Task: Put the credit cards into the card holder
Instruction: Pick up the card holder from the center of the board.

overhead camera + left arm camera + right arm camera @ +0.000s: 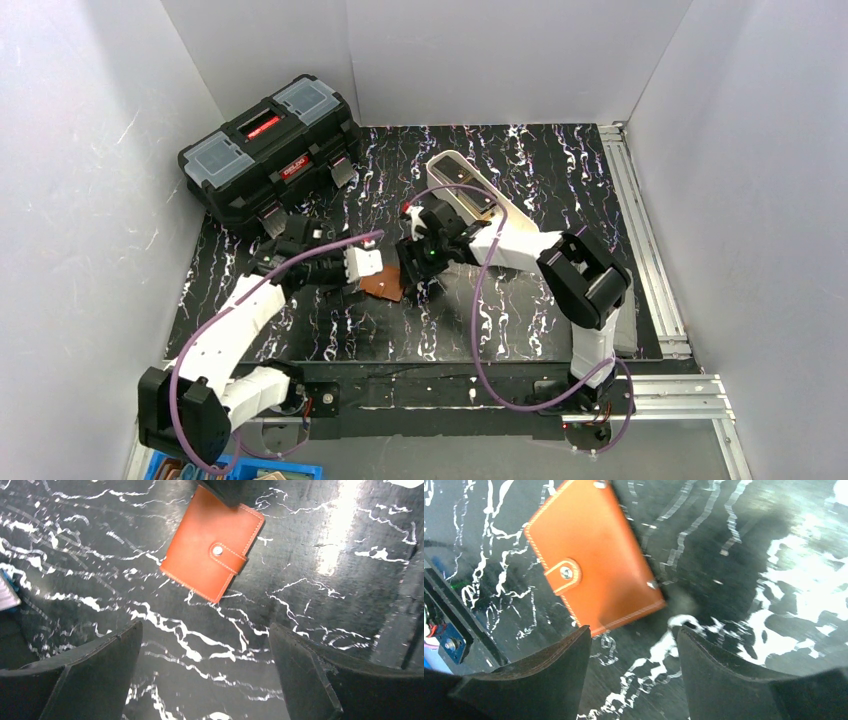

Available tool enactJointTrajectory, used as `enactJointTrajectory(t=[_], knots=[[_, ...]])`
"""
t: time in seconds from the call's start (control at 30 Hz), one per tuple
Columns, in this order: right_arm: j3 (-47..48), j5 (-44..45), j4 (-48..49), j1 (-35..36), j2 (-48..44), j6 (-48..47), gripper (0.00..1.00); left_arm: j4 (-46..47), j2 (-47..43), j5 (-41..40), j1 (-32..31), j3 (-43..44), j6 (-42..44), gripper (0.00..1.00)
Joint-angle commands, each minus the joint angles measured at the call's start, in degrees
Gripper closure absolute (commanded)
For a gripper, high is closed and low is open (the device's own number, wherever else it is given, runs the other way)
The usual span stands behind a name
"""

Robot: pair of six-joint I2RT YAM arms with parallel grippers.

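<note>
**Card holder** (212,545): brown leather, folded shut, strap snapped down over its opening edge. It lies on the table (560,170) about mid-width, skewed to the table's edges, between the two grippers. Bare marbled surface borders its left, near and right edges. In the left wrist view a dark part of the right arm's tool covers its far corner; whether they touch cannot be told.

**Left gripper** (205,630): just left of the card holder, pointing at it. Jaws stand wide apart and hold nothing. Only bare table shows between the fingers, and the card holder lies beyond the fingertips, apart from them.

**Right gripper** (631,632): just right and far of the card holder. Jaws are parted with a clear gap and grip nothing. The card holder's nearest corner sits just ahead of the gap, not inside it.

**Toolbox** (270,150): black with grey lid panels, at the far left corner, well apart from the card holder.

**Tray** (438,160): long, white, lying aslant just far of the right gripper. Its contents are too small to identify.

**Rails** (640,230): aluminium, along the table's right edge, with a bare strip of surface beside them.

**Walls** (450,60): white, closing the left, far and right sides.

**Open room**: a broad band of bare surface from the card holder to the near edge, where the arm bases stand.
</note>
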Motion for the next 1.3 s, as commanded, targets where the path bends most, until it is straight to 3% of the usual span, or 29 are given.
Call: enactJointTrajectory(t=[0.0,0.3,0.43,0.6,0.7,0.83,0.97,1.1,1.27], knots=[[-2.1,-0.9,1.1,-5.0,-3.3,0.8,0.28,14.7,-0.4,4.0,-2.5,-7.9,7.1,0.02],[2.9,-8.9,1.3,-5.1,2.8,0.5,0.26,21.1,6.6,4.5,-3.4,-11.1,12.6,0.02],[2.5,-10.0,2.9,-5.1,3.4,1.0,0.28,21.5,10.4,4.7,-4.2,-11.8,18.6,0.02],[3.2,-11.3,4.4,-5.1,4.7,2.5,0.30,23.4,13.1,4.0,-4.3,-14.4,28.8,0.10],[3.9,-12.5,5.4,-5.2,5.9,3.4,0.32,24.3,14.9,3.4,-4.3,-14.5,31.2,0.19],[5.0,-14.3,6.5,-5.1,7.3,4.5,0.34,28.6,16.0,1.9,-4.3,-16.5,32.9,0.40],[4.5,-18.1,9.3,-5.1,8.1,6.6,0.37,35.9,15.3,0.7,-4.3,-20.2,34.1,0.74],[2.4,-20.1,11.8,-5.2,8.0,8.5,0.36,44.7,13.9,0.0,-4.3,-24.8,34.1,1.00],[-0.2,-22.3,15.0,-5.9,7.2,11.1,0.36,59.2,14.2,-2.0,-4.3,-28.0,30.6,1.00]])
